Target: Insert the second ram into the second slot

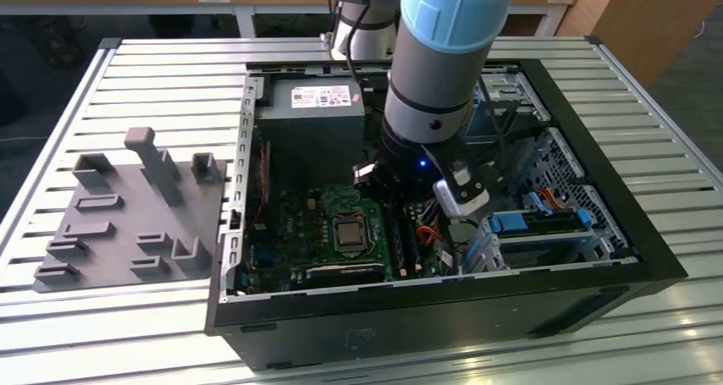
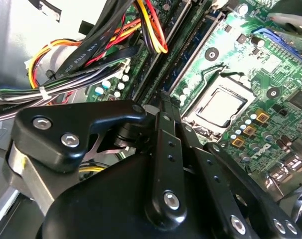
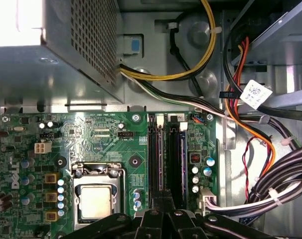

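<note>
While over RAM slots [image 3: 166, 159], pincer [image 3: 163, 199] hovers above motherboard [image 3: 96, 149].

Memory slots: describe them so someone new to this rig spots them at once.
Look into the open black computer case lying on the slatted table, and find the green motherboard on its floor. Beside the processor socket run the memory slots. They are long, narrow, dark parallel channels, whereas the socket is square and silver.

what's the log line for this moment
arm reaching into pc case | claw at ram slots | cpu socket beside slots
</note>
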Controlling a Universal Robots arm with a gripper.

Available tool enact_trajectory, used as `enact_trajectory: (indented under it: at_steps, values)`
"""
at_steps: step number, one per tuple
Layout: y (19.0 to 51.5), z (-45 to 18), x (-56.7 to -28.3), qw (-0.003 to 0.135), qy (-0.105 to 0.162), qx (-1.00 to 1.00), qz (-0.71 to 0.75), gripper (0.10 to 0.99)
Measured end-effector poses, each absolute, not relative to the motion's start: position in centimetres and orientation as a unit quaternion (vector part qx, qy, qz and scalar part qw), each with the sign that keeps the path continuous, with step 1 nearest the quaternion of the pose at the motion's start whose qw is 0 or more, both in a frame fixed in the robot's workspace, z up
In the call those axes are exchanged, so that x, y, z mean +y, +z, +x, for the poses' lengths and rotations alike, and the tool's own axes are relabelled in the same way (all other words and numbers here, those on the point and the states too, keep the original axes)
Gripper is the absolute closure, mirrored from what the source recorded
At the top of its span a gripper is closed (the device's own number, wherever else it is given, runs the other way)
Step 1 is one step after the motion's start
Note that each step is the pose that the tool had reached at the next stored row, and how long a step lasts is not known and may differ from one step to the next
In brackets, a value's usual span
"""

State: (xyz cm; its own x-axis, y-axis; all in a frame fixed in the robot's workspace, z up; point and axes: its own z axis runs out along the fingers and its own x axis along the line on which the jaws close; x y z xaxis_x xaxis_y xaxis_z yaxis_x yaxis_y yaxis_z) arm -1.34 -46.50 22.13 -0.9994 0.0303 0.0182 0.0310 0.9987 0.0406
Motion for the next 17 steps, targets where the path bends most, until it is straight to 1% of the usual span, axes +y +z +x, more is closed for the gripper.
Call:
enact_trajectory:
  at_steps: [9,17]
  values:
    - [21.4,-1.35,-46.51,0.009,-0.019,-1.0,-0.015,0.98]
    - [21.94,-1.33,-46.45,0.008,-0.022,-1.0,-0.015,0.98]
